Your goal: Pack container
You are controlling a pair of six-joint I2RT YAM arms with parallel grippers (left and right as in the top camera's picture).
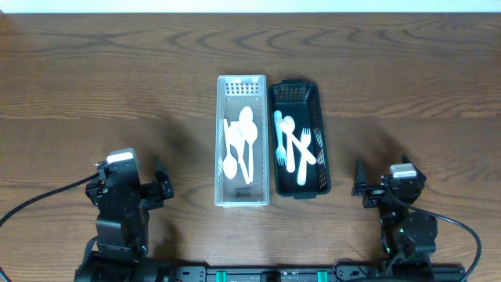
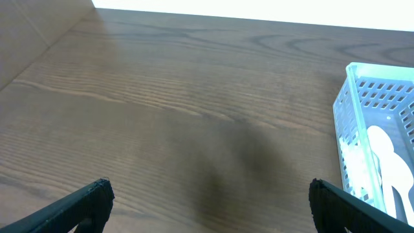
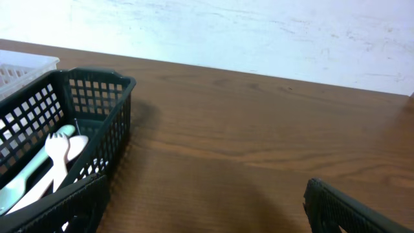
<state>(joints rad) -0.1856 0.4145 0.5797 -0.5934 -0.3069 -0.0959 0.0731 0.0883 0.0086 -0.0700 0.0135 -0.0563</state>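
A white slotted container point(image 1: 220, 141) stands in the middle of the table with several white plastic spoons point(image 1: 240, 145) in it. Right beside it stands a black slotted container point(image 1: 322, 149) holding white and pale green forks and spoons point(image 1: 293, 145). My left gripper point(image 1: 160, 186) is open and empty at the near left, left of the white container point(image 2: 343, 129). My right gripper point(image 1: 362, 186) is open and empty at the near right, right of the black container point(image 3: 97, 84), whose forks point(image 3: 55, 152) show through the mesh.
The wooden table point(image 1: 94, 86) stretches wide on both sides and behind the containers. A pale wall point(image 3: 259, 32) runs along the far edge.
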